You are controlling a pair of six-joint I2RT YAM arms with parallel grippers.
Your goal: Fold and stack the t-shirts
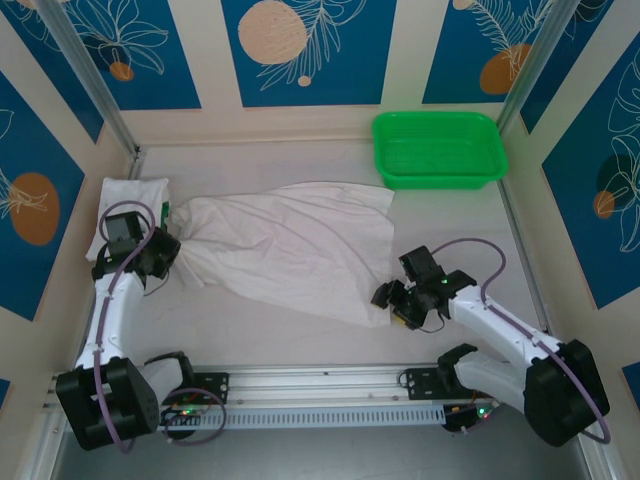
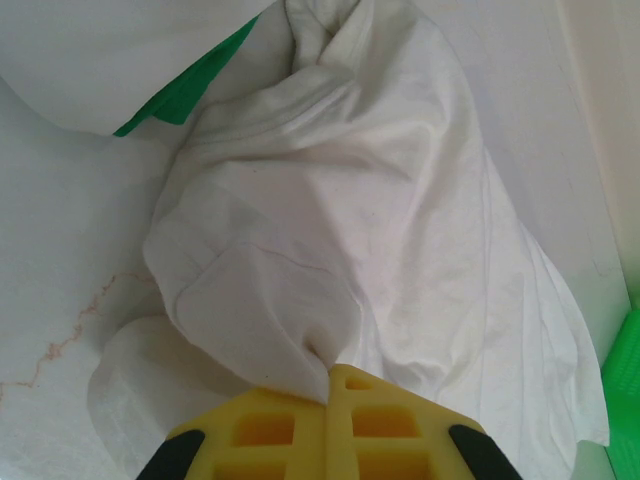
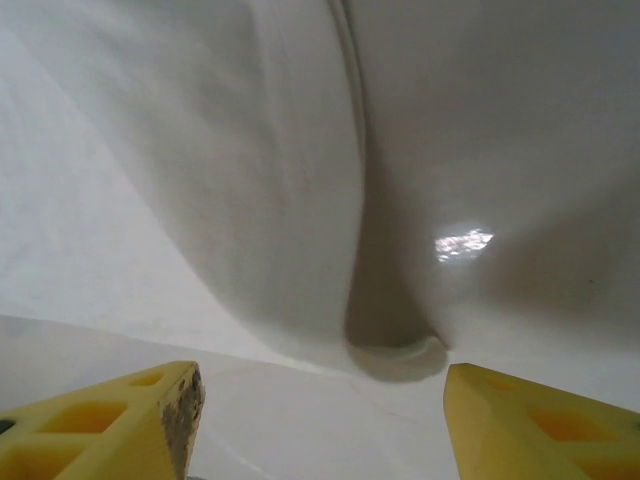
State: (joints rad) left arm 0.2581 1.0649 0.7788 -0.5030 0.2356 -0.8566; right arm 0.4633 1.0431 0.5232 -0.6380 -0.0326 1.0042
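Left arm reaches forward, left gripper (image 1: 168, 250) pinching the bunched left end of the t-shirt (image 1: 290, 245) — cloth lies crumpled across table centre. Folded white t-shirt (image 1: 125, 200) just beyond it. Right arm bent inward, right gripper (image 1: 388, 300) spread at the near-right hem. Green basket (image 1: 437, 150) — far right, apart from the cloth.
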